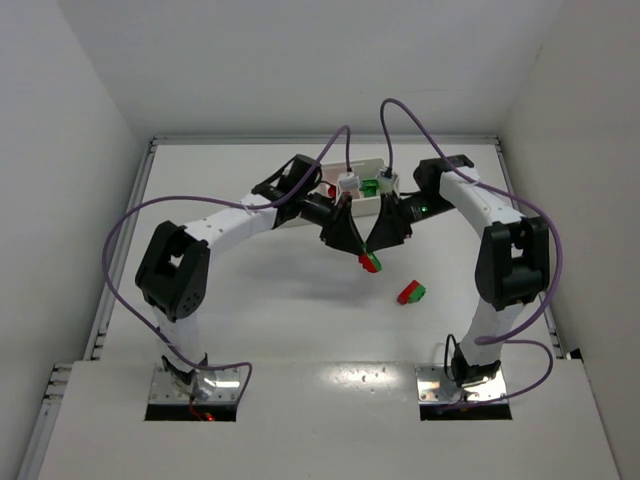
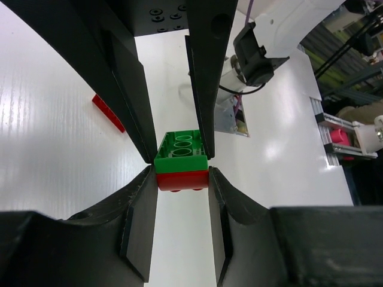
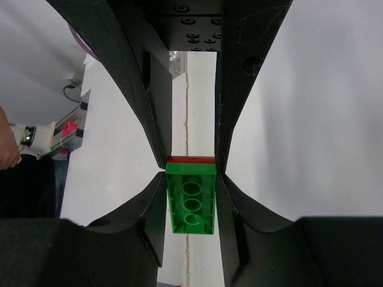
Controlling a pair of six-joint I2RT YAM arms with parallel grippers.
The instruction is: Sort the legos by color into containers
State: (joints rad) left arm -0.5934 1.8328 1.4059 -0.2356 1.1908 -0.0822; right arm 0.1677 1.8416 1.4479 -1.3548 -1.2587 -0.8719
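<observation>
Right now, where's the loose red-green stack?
Top view: the loose stack lies on the table, right of the held stack, near the right arm.

You see only part of the tray (image 1: 366, 207), because both wrists cover some of it. Inside it, a red patch (image 1: 333, 190) and a green patch (image 1: 370, 186) are too small to count as legos or assign to a compartment.

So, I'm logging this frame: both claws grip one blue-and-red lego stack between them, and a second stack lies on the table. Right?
Not quite. The held stack is green and red, not blue and red; the left wrist view shows it clearly. The left claw and right claw do both grip it, and a second stack lies on the table.
</observation>
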